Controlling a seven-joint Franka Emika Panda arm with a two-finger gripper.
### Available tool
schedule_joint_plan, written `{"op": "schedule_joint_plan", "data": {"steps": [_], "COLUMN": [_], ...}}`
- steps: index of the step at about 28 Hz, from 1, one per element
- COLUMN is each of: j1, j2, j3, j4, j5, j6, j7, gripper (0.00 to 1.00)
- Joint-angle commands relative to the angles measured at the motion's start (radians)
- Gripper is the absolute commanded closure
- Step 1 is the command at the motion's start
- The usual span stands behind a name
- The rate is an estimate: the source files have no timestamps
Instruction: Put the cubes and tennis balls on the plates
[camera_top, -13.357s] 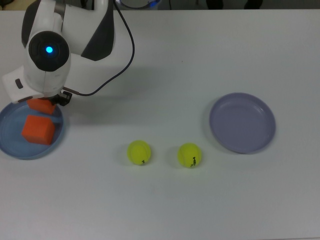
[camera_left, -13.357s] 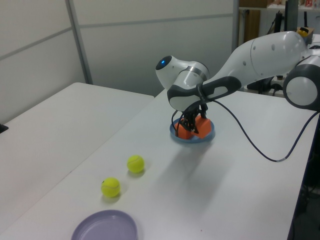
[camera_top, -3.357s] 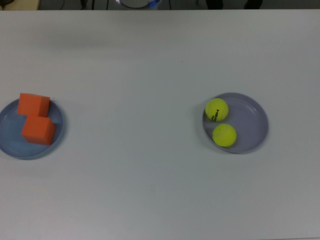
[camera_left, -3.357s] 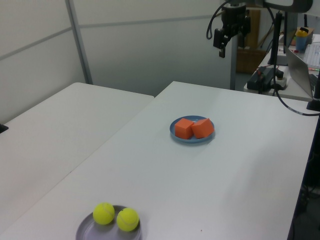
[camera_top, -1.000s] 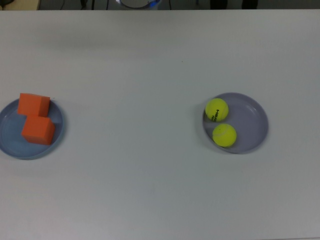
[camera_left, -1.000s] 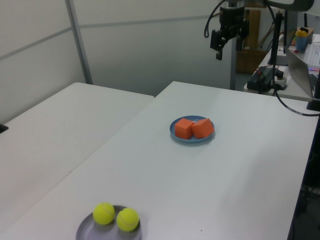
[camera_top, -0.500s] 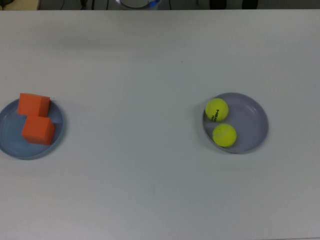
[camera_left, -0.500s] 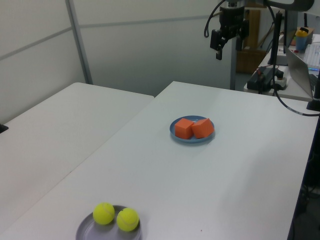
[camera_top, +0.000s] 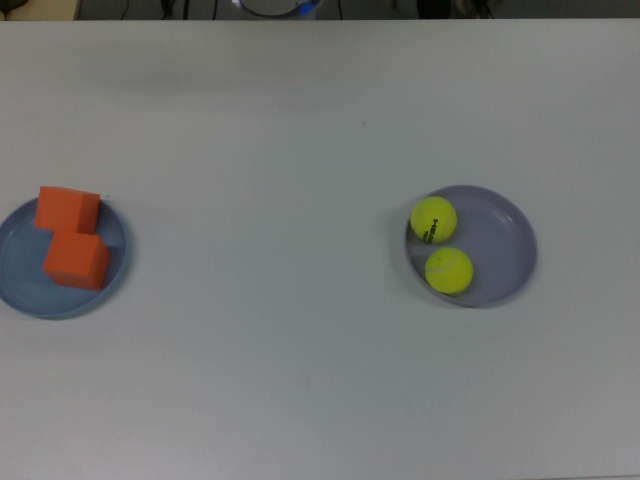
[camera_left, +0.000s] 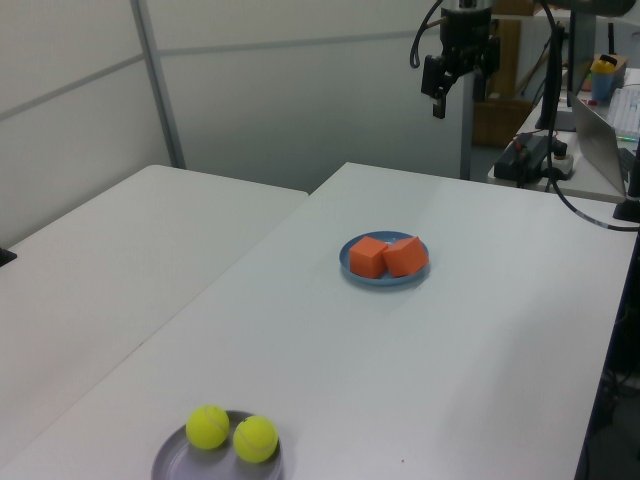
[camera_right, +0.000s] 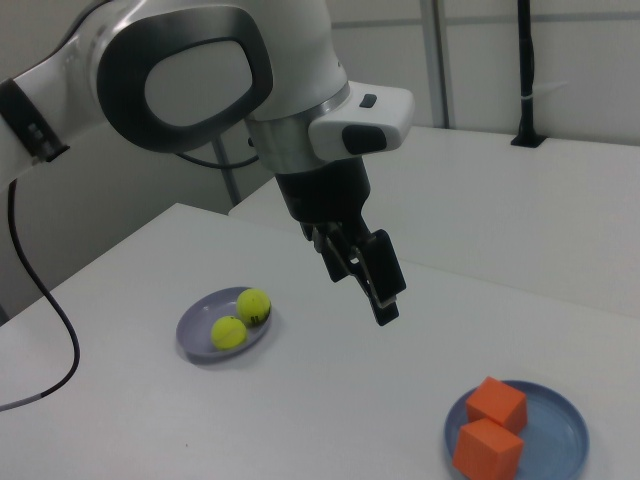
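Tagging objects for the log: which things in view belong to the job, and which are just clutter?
Job:
orange cubes, both on the blue plate
tennis balls, both on the lavender plate
end effector, raised, holding nothing

Clutter:
black cable hanging from the robot's arm, left view's right
laptop behind it

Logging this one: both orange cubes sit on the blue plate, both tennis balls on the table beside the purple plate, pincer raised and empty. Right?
Not quite. The tennis balls lie on the purple plate, not beside it; the top view shows this. The cubes are on the blue plate, and the pincer hangs raised and holds nothing.
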Motion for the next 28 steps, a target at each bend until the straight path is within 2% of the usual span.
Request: {"op": "schedule_joint_plan", "data": {"steps": [1,28], "j1": [0.005,0.007], "j2": [-0.016,-0.017], "j3": [-0.002,0.009], "j4": [-0.011,-0.011], "j5": [0.021,0.024], "j6": [-0.017,-0.02], "j7": [0.021,0.023], "gripper": [0.0,0.0]}}
